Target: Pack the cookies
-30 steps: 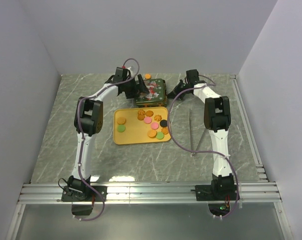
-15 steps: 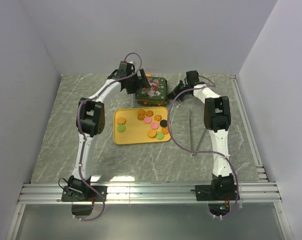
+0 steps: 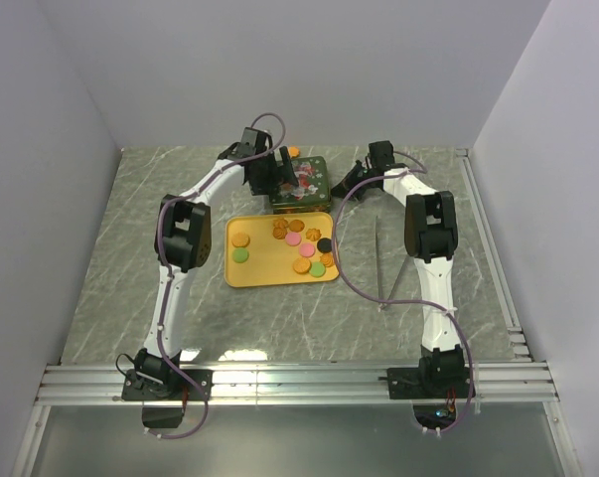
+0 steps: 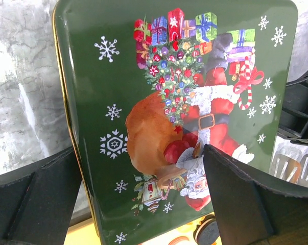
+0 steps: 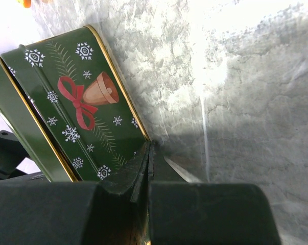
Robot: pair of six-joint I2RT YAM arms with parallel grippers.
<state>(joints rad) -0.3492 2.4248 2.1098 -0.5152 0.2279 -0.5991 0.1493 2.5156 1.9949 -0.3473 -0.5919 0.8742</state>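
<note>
Assorted cookies (image 3: pixel 293 238) flat on yellow tray (image 3: pixel 264 270)

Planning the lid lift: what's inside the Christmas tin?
Hidden: the Santa-printed lid is on, covering the interior. Visible cookies lie on the yellow tray, one orange cookie behind the tin.

Grey marble table (image 3: pixel 140 258): green tin (image 3: pixel 311 185), yellow tray (image 3: pixel 264 270).

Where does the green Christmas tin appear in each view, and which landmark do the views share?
Top external: the green Christmas tin sits at upper centre, just behind the yellow tray.
Left wrist: the tin fills most of the picture, Santa lid facing the camera.
Right wrist: the tin is at the left, its bell-and-bow side showing.
Shared landmark: the grey marbled table, in all three.
</note>
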